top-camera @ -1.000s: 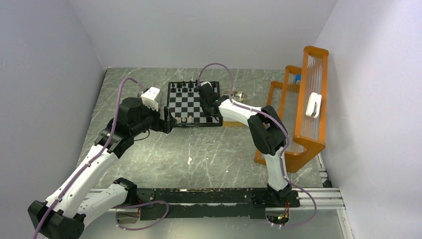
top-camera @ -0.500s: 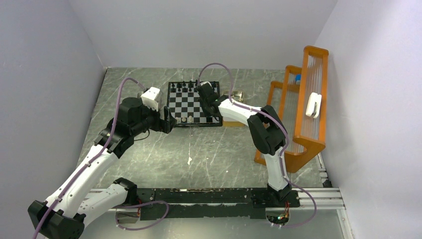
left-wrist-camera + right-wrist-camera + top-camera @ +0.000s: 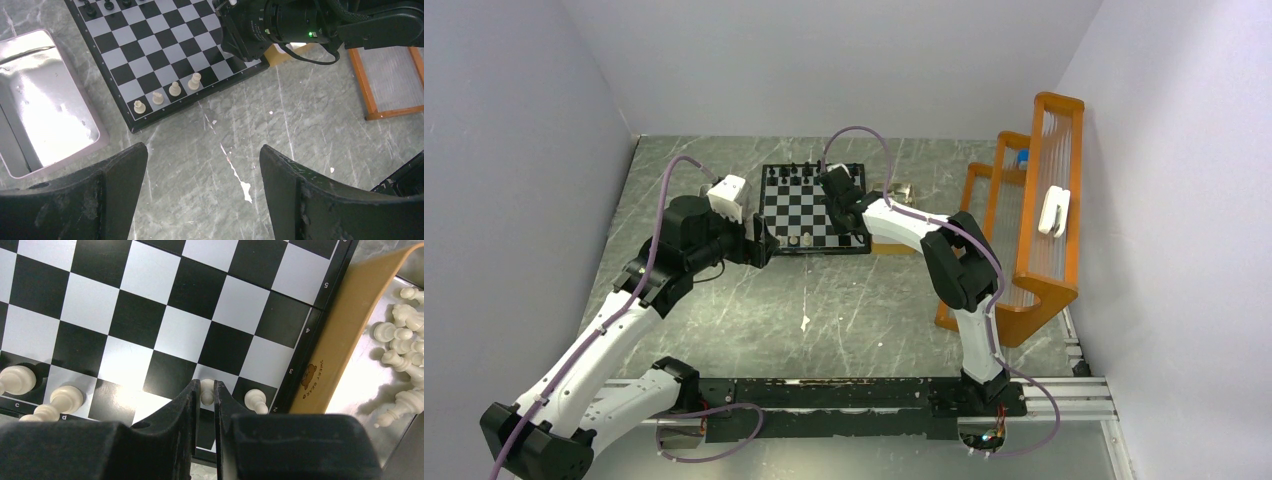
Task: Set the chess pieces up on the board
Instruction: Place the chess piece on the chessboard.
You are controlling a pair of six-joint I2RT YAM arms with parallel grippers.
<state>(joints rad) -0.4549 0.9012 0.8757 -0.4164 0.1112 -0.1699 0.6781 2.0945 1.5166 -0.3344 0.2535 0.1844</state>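
- The right gripper (image 3: 206, 399) pinches a tiny cream pawn (image 3: 206, 388) tight, over a white square by the near right corner of the small black-and-white checked chessboard (image 3: 809, 208).
- Another cream pawn (image 3: 255, 400) stands just to its right.
- The left gripper (image 3: 202, 165) hovers with its jaws spread wide over the grey marbled table (image 3: 300, 125), off the board's near left corner.
- Four cream chessmen (image 3: 174, 89) line the near row, and black chessmen (image 3: 796, 172) line the far row.
- Loose cream pieces (image 3: 400, 340) lie in a silvery metal tray (image 3: 360, 385) right of the board.
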